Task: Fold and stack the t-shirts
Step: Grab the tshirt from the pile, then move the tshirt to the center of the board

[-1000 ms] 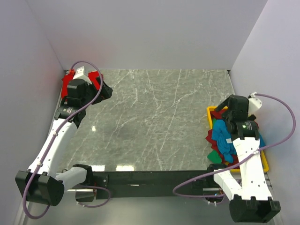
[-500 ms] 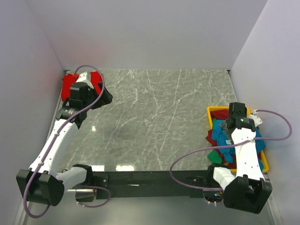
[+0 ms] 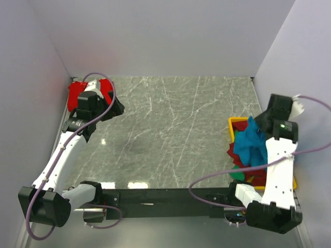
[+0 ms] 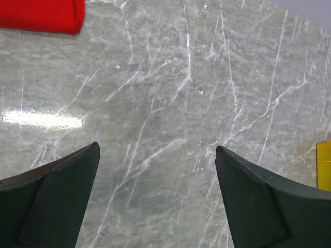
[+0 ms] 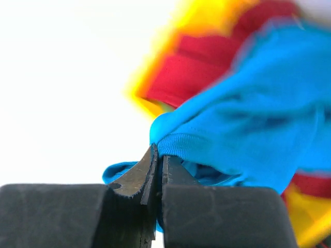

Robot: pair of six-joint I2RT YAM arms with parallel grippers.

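A folded bright red t-shirt (image 3: 77,92) lies in the far left corner of the marble table (image 3: 170,129); its edge (image 4: 41,15) shows at the top of the left wrist view. My left gripper (image 3: 115,106) hovers just right of it, open (image 4: 156,150), with only bare marble between its fingers. On the right, my right gripper (image 3: 257,123) is shut (image 5: 159,152) on a fold of the teal-blue t-shirt (image 3: 250,144) (image 5: 248,139), which hangs raised above the yellow tray (image 3: 234,123). A red t-shirt (image 3: 234,151) (image 5: 207,67) and a green one (image 3: 237,171) stay in the tray.
The yellow tray sits at the table's right edge against the right wall; its corner (image 4: 324,165) shows at the right of the left wrist view. Walls close in the left, far and right sides. A black rail (image 3: 170,196) runs along the near edge.
The right gripper has shut on the teal-blue t-shirt and lifted it up out of the tray. The left arm has pulled back slightly from the red t-shirt and stays open.
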